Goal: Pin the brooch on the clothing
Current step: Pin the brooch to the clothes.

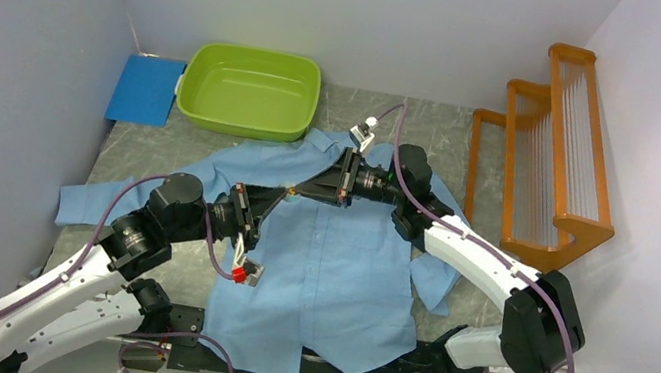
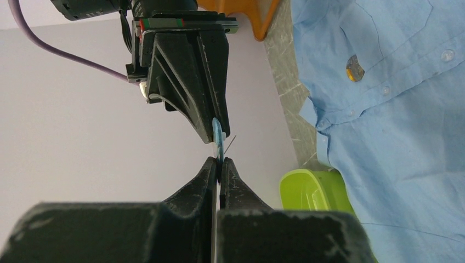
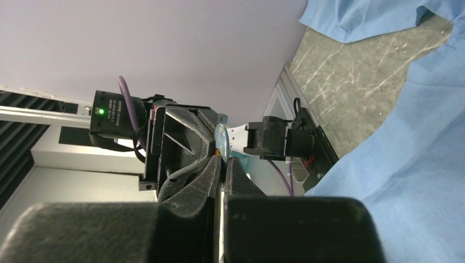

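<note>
— Where do we have the brooch (image 2: 217, 137)?
— Clamped between our left hand (image 2: 219, 163) and right hand (image 3: 222, 160), tip to tip (both pinched on it), above the shirt (image 1: 343, 270) on the tabletop (image 1: 135, 149).
— And the green tub (image 1: 248, 92)?
— Beyond both hands, just beside the shirt.

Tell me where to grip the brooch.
Pinch the brooch by its flat faces near the rim, coming edge-on from opposite the left pincer, which clamps the other edge. It is a thin disc, and its pin juts off one face, so stay clear of that.
</note>
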{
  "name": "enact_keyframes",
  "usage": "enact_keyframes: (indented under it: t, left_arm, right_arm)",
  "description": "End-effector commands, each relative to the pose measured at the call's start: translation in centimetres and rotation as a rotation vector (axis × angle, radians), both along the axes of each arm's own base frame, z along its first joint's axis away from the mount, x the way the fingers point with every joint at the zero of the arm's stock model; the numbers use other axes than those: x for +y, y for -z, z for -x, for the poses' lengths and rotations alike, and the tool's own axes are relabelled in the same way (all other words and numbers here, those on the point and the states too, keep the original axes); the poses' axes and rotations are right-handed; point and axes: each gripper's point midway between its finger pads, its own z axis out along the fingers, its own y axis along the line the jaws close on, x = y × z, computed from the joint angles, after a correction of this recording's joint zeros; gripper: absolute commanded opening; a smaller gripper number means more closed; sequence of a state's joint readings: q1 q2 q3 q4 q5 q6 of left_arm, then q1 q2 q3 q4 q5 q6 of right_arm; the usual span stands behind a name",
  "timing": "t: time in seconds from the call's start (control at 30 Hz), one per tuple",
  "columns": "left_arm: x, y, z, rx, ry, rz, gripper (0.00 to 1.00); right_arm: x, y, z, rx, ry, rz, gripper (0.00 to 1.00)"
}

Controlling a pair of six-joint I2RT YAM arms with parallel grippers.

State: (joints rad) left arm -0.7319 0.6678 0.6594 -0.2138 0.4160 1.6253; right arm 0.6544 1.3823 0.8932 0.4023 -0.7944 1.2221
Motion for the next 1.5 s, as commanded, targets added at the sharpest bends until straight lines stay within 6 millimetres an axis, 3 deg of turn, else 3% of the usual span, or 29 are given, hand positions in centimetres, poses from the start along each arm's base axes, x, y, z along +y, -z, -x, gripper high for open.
enact_keyframes:
  t: [0.0, 0.07, 0.1, 0.17, 0.2, 0.3, 0.4, 0.5, 0.6, 0.7, 0.8, 0.9, 1.17, 1.2, 1.23, 1.27, 1.47]
  left_arm:
    - [-0.1, -0.5, 0.0, -0.004, 0.001, -0.015, 0.03]
    - [0.0, -0.5, 0.1, -0.001, -0.002, -0.013, 0.07]
    - [0.0, -0.5, 0.1, 0.007, -0.002, -0.007, 0.2]
    - [-0.2, -0.6, 0.7, 0.044, 0.019, 0.012, 0.94]
    - [-0.3, -0.6, 1.2, 0.078, 0.038, 0.025, 0.98]
    - [-1.3, -0.9, 3.8, 0.337, 0.12, 0.132, 0.99]
    - [-2.6, -1.1, 6.2, 0.774, 0.149, 0.296, 0.99]
    - [-4.0, 0.6, 6.6, 1.165, 0.096, 0.422, 0.99]
    - [-4.8, 2.8, 4.4, 1.55, -0.127, 0.672, 0.99]
    - [-3.6, 7.8, 0.6, 1.891, -0.604, 1.017, 0.99]
    - [-3.5, 11.5, -0.2, 1.991, -0.821, 1.049, 0.99]
    - [-3.5, 14.1, -0.9, 2.056, -1.02, 1.087, 0.99]
    - [-5.7, 20.7, -1.0, 2.072, -1.524, 0.732, 0.98]
    - [-6.1, 21.4, -0.9, 2.05, -1.56, 0.678, 0.74]
    - [-6.4, 22.1, -0.7, 2.025, -1.6, 0.631, 0.58]
    - [-6.8, 22.6, -0.4, 1.998, -1.632, 0.592, 0.56]
    - [-7.6, 25.1, 1.2, 1.777, -1.809, 0.428, 0.64]
  right_arm:
    - [0.3, -3.6, 0.9, -0.107, -0.06, -0.091, 0.0]
    - [0.3, -3.5, 0.9, -0.128, -0.061, -0.083, 0.0]
    - [0.2, -3.5, 0.9, -0.144, -0.059, -0.079, 0.0]
    - [-0.4, -3.2, 0.2, -0.169, -0.04, -0.053, 0.0]
    - [-1.0, -3.0, -0.4, -0.175, -0.022, -0.035, 0.0]
    - [-3.3, -2.2, -2.5, -0.201, 0.046, 0.009, 0.0]
    - [-6.2, 0.1, -4.5, -0.23, 0.14, 0.159, 0.0]
    - [-9.6, 2.7, -6.3, -0.311, 0.248, 0.369, 0.0]
    - [-12.7, 4.7, -7.3, -0.362, 0.333, 0.554, 0.0]
    - [-15.7, 6.4, -7.9, -0.389, 0.422, 0.705, 0.0]
    - [-18.7, 8.1, -8.1, -0.393, 0.525, 0.83, 0.0]
    - [-20.4, 8.5, -7.9, -0.428, 0.583, 0.88, 0.0]
    - [-20.4, 10.2, -6.7, -0.373, 0.549, 0.857, 0.0]
    - [-20.1, 10.4, -6.6, -0.359, 0.538, 0.846, 0.0]
    - [-19.9, 10.7, -6.4, -0.34, 0.523, 0.833, 0.0]
    - [-19.7, 10.8, -6.3, -0.332, 0.514, 0.819, 0.0]
    - [-19.4, 11.4, -6.2, -0.293, 0.5, 0.782, 0.0]
